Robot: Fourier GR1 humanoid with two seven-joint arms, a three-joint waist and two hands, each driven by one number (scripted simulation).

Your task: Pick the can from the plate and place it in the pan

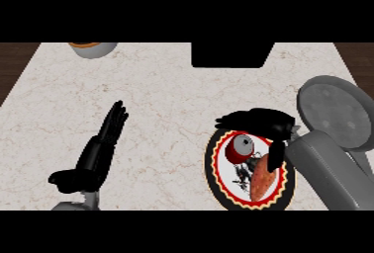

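The red can (239,148) stands upright on the upper part of a round plate (212,168) with a black rim and a red and yellow zigzag border. My right hand (257,121) is over the plate's far edge. Its fingers arch just beyond the can and its thumb (276,150) comes down on the can's right side; I see no closed grip on the can. The grey pan (337,110) sits to the right of the plate, partly behind my right forearm. My left hand (104,141) rests open at the left, fingers straight and pointing away.
A grey bowl (93,49) with something orange in it stands at the counter's far left. A black block (230,54) sits at the far middle edge. Dark wood (15,64) borders the marble counter on both sides.
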